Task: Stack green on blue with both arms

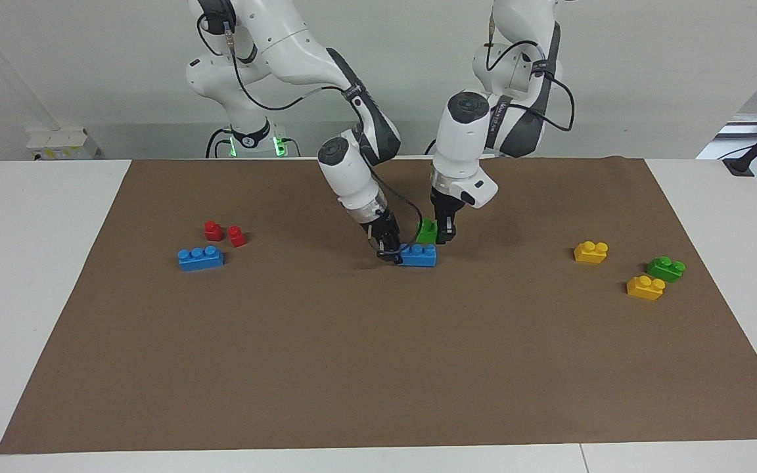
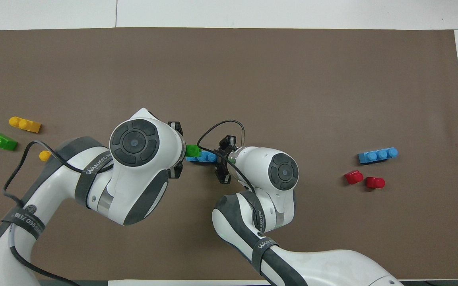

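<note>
I read this off the facing view, starting at the bottom of the frame. The lower half of the brown mat (image 1: 378,368) is bare. At the lower right sits one yellow brick (image 1: 645,288), with the spare green (image 1: 665,269) just above it, nearly touching. The second yellow brick (image 1: 591,251) is a little higher and nearer the centre of the frame. At mid-left lies the spare blue (image 1: 200,257), and the two red blocks (image 1: 236,236) are just above it, close together.

In the centre of the frame I have the blue brick (image 1: 420,256). The right gripper (image 1: 388,255) is clamped on the end of it that points to the frame's left, fingers closed tight on it. It sits low at the mat, but I cannot tell whether it is resting on it.

Just above it is the green brick (image 1: 426,231), tilted and pinched in the closed left gripper (image 1: 443,236). It hangs over the blue brick's studs. In the overhead view the green brick (image 2: 193,150) overlaps the end of the blue brick (image 2: 205,157) toward the frame's left. I cannot tell whether the two bricks touch; the green is not seated flat.

Both arms come down from the top of the frame, their wrists close together over the centre.
</note>
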`<state>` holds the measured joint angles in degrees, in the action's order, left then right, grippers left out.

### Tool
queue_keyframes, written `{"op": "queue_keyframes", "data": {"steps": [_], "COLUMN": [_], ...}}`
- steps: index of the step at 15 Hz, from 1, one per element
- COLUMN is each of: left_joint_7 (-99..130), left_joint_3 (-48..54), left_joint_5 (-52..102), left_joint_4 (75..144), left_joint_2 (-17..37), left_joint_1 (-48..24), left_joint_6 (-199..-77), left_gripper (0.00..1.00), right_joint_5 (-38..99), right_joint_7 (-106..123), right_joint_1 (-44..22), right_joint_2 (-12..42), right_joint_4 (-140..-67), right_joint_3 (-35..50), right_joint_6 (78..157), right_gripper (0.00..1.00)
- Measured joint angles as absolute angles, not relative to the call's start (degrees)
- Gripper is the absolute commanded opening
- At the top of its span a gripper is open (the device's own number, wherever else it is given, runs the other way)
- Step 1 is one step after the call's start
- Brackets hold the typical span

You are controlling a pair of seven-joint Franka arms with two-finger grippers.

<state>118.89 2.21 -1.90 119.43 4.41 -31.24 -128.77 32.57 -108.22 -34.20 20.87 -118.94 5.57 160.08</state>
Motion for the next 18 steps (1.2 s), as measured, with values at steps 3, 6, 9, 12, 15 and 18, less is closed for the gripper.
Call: {"op": "queue_keyframes", "data": {"steps": [3,6,9,12,15,18], "left_joint_7": [119.13,119.20,119.22,120.46,124.40,127.26], "left_joint_3": [2.25,2.25,2.25,2.22,2.28,2.22], "left_joint_5": [-2.51,-2.81,-2.88,-3.20,-5.98,-8.07], "left_joint_4": [121.35,123.60,124.57,126.00,127.13,127.45], "left_joint_2": [4.40,4.41,4.41,4.41,4.42,4.47], "left_joint_1": [-31.41,-31.42,-31.52,-32.58,-32.94,-32.94], "left_joint_6": [-131.18,-134.33,-135.94,-137.98,-139.91,-140.78], "left_gripper": [0.00,0.00,0.00,0.00,0.00,0.00], "right_joint_5": [32.57,32.57,32.57,32.57,32.57,32.57], "right_joint_7": [-108.22,-108.22,-108.22,-108.22,-108.22,-108.22], "right_joint_1": [-34.20,-34.20,-34.20,-34.20,-34.20,-34.20], "right_joint_2": [20.87,20.87,20.87,20.88,20.88,20.88], "right_joint_4": [-118.94,-118.94,-118.94,-118.94,-118.94,-118.94], "right_joint_3": [5.57,5.57,5.57,5.57,5.57,5.57], "right_joint_6": [160.09,160.09,160.09,160.09,160.09,160.09], "right_gripper": [0.00,0.00,0.00,0.00,0.00,0.00]}}
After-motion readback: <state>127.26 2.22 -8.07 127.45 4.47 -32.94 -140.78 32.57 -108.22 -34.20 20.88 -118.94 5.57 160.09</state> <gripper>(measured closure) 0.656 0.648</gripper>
